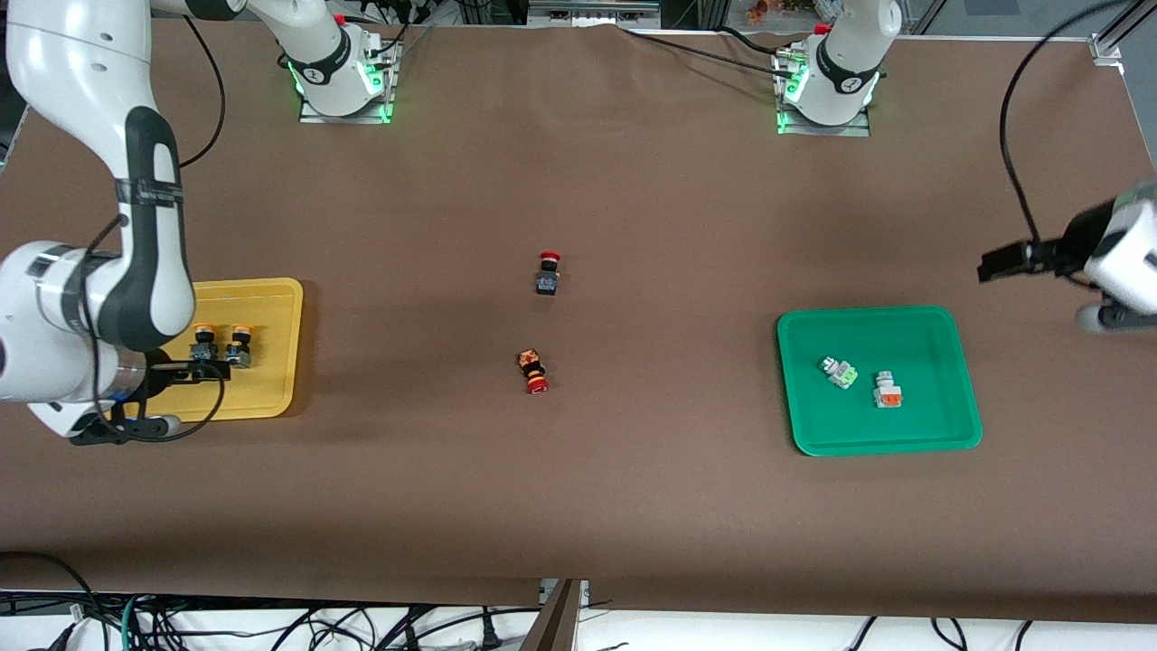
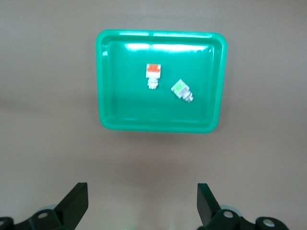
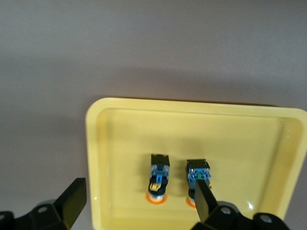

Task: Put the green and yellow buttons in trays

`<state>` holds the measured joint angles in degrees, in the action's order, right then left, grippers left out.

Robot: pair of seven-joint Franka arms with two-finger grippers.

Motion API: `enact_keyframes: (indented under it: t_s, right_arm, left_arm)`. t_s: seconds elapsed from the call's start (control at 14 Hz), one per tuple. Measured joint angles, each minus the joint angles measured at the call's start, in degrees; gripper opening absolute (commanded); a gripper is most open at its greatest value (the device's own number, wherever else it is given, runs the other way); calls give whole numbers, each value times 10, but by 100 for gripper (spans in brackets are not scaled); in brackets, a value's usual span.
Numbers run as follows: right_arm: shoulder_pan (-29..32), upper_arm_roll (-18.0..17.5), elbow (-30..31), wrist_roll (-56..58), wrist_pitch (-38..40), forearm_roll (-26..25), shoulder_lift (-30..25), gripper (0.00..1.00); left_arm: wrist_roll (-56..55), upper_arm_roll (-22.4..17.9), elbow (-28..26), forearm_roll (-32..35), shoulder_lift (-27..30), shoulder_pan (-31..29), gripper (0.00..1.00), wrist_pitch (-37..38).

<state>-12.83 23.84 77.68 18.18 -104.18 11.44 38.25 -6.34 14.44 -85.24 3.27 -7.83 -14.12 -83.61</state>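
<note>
The yellow tray (image 1: 271, 307) lies at the right arm's end of the table and holds two yellow-capped buttons (image 1: 203, 344) (image 1: 239, 344) side by side; the right wrist view also shows the tray (image 3: 120, 143) and both buttons (image 3: 159, 179) (image 3: 197, 175). The green tray (image 1: 940, 362) lies at the left arm's end and holds a white button with a light-green part (image 1: 839, 372) and a white one with an orange part (image 1: 888, 391). My right gripper (image 1: 198, 396) (image 3: 139, 201) hangs open and empty over the yellow tray. My left gripper (image 1: 1035, 292) (image 2: 142, 201) hangs open and empty over bare table beside the green tray (image 2: 110, 96).
Two red-capped black switches lie on the brown table between the trays, one (image 1: 548, 272) farther from the front camera and one (image 1: 533, 372) nearer. Both arm bases stand along the table's edge farthest from the camera.
</note>
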Motion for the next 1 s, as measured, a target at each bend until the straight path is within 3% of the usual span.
enact_keyframes:
  t_s: [0.21, 0.5, 0.79, 1.0]
  right_arm:
    - [1, 2, -42, 0, 49, 0, -5, 100]
    - [2, -12, -53, -63, 88, -6, -42, 100]
    - [56, -113, -9, -101, 161, -56, -159, 100]
    - [86, -136, 53, -104, 183, -60, -252, 100]
  left_arm:
    - [-17, 0, -103, 0, 107, 0, 100, 1]
    - [-23, 2, -153, -5, 132, 0, 100, -15]
    - [-11, 7, -155, -10, 136, 0, 100, -43]
    - [22, 4, -147, -10, 132, -2, 100, -43]
